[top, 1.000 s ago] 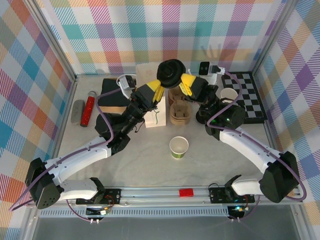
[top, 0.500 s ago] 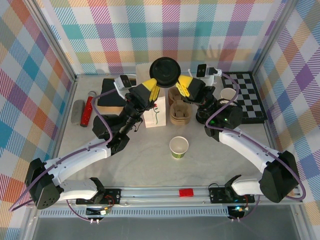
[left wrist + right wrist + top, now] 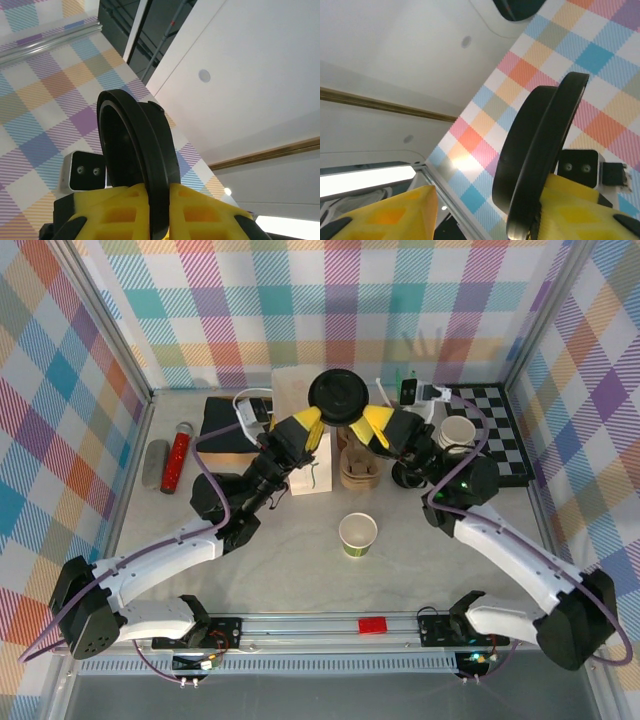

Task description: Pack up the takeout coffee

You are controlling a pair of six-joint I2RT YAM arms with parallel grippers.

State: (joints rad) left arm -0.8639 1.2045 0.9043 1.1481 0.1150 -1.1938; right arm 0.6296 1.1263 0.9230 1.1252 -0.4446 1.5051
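Takeout coffee cup (image 3: 358, 535), green-sided, white inside, uncapped, stands on the table (image 3: 300, 570) between the arms. Farther back, aloft: black lid (image 3: 338, 395) now pinched edge-on by the left gripper (image 3: 318, 416). The right gripper (image 3: 368, 416) has just spread its jaws, one finger beside the rim. Handover judged done; capping remains.

Top camera looks down over the whole bench (image 3: 300, 570); both wrist cameras point ceilingward, each tight on the same black lid (image 3: 135, 160).
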